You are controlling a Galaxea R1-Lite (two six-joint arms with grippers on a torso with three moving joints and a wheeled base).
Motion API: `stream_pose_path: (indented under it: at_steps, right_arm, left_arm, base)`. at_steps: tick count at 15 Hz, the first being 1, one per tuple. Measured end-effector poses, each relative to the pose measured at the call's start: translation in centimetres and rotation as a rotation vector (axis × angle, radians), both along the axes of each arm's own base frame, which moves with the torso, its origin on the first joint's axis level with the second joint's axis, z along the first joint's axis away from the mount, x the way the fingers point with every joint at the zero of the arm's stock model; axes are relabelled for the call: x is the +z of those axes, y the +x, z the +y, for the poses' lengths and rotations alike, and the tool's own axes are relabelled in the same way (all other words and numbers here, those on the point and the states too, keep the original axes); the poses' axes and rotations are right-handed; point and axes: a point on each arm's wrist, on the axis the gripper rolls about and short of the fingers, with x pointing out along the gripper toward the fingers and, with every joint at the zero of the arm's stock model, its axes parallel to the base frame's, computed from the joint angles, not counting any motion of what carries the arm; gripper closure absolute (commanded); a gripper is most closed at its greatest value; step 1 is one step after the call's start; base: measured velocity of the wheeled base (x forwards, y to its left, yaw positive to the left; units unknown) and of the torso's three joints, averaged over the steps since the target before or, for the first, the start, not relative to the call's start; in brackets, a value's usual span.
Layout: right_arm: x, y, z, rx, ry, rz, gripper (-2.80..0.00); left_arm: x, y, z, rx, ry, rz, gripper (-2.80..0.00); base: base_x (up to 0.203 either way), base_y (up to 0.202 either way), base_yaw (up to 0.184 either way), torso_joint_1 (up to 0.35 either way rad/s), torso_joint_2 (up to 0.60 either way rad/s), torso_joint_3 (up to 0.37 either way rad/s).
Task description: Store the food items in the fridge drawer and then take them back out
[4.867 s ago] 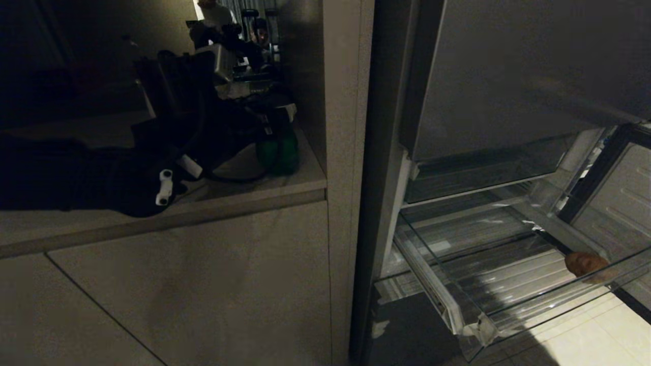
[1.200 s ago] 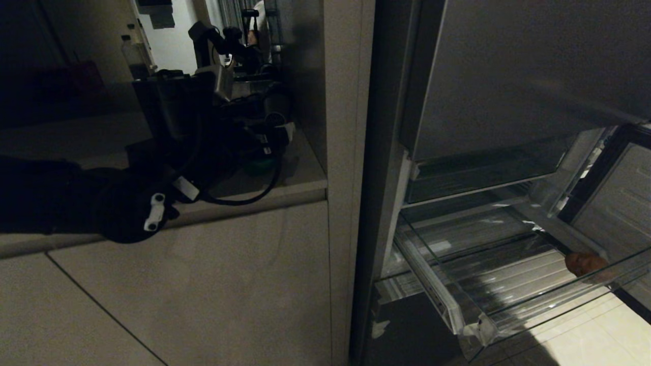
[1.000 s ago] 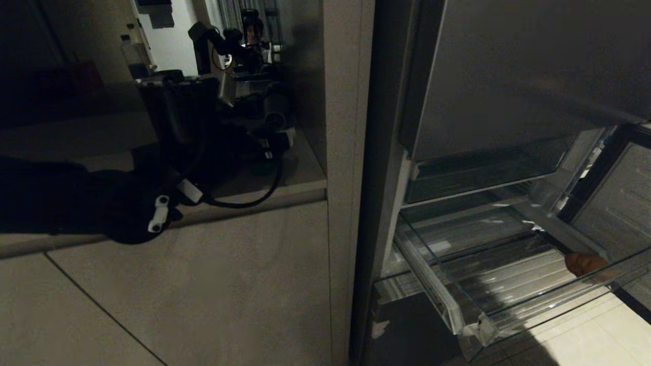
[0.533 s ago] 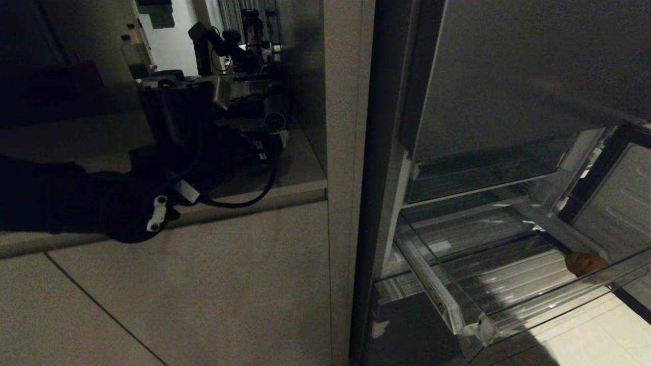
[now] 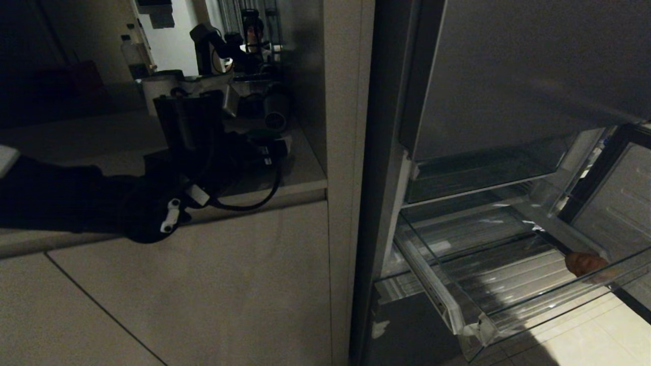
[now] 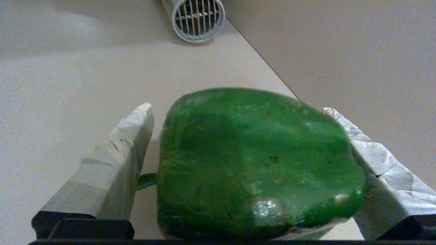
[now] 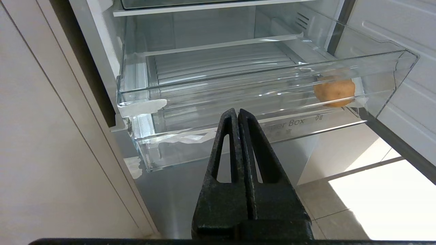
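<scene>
Sitting low in the centre of the left wrist frame, a glossy green pepper (image 6: pixel 259 163) is lying on the pale countertop (image 6: pixel 68 85), and the left gripper (image 6: pixel 252 149) is straddling it with its wrapped fingers (image 6: pixel 115 160) spread wide, one on each flank; whether either pad is already touching the skin I cannot tell. It is looking light, hollow and smooth-skinned, so it is probably going to slip under a hard pinch and dent if squeezed; taking it across its broad shoulders, with the stem stub (image 6: pixel 147 180) lying clear of the pads, seems the safest hold. In the head frame that arm is showing as a dark shape at centre left, over the counter. At the lower right of the same frame the fridge drawer (image 5: pixel 508 300) is standing pulled out, and a tan potato (image 5: pixel 585 264) is resting in its far right corner. In the right wrist frame the right gripper (image 7: pixel 238 114) is hanging with its black jaws pressed together on nothing, in front of the drawer's clear lip.
</scene>
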Motion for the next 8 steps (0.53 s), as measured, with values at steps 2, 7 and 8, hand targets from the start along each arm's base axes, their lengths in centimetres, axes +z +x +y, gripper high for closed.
stream_pose_path:
  at_steps: [2,7,8]
  right_arm:
    - [0.00,0.00,0.00,0.000,0.000,0.000,0.00]
    - [0.00,0.00,0.00,0.000,0.000,0.000,0.00]
    - [0.00,0.00,0.00,0.000,0.000,0.000,0.00]
  left_arm:
    - [-0.14,0.07,-0.08,-0.001,0.001,0.003,-2.80]
    - [-0.28,0.10,-0.09,-0.001,0.003,0.007,-2.80]
    - [-0.34,0.12,-0.10,-0.001,0.004,0.009,-2.80]
  base:
    - [0.000,0.000,0.000,0.000,0.00,0.000]
    - [0.000,0.000,0.000,0.000,0.00,0.000]
    - [0.000,0.000,0.000,0.000,0.00,0.000]
